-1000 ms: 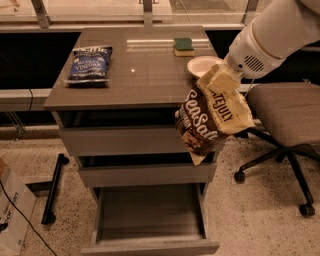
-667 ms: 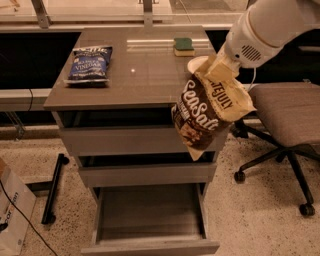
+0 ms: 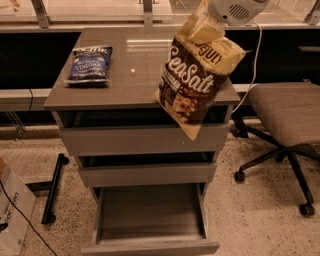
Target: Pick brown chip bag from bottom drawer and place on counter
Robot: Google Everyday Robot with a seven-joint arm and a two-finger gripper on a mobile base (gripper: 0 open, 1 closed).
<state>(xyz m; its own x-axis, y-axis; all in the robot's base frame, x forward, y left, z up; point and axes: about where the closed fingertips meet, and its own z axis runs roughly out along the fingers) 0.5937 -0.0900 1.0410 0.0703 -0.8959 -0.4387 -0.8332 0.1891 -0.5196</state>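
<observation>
The brown chip bag (image 3: 197,75), dark brown and cream with white "Sea Salt" lettering, hangs tilted in the air over the right part of the counter (image 3: 130,82). Its lower corner reaches down past the counter's front edge. My gripper (image 3: 209,26) is at the top of the view, under the white arm (image 3: 235,9), shut on the bag's top edge. The bottom drawer (image 3: 150,247) is pulled open below, and nothing shows inside it.
A blue vinegar chip bag (image 3: 89,64) lies on the counter's left side. Two shallower drawers above are slightly open. An office chair (image 3: 287,117) stands at the right. A cardboard box (image 3: 12,215) and a black bar (image 3: 52,190) are on the floor at the left.
The gripper has carried the bag up and to the left, from beside the cabinet's right front corner to above the counter. The view has not moved.
</observation>
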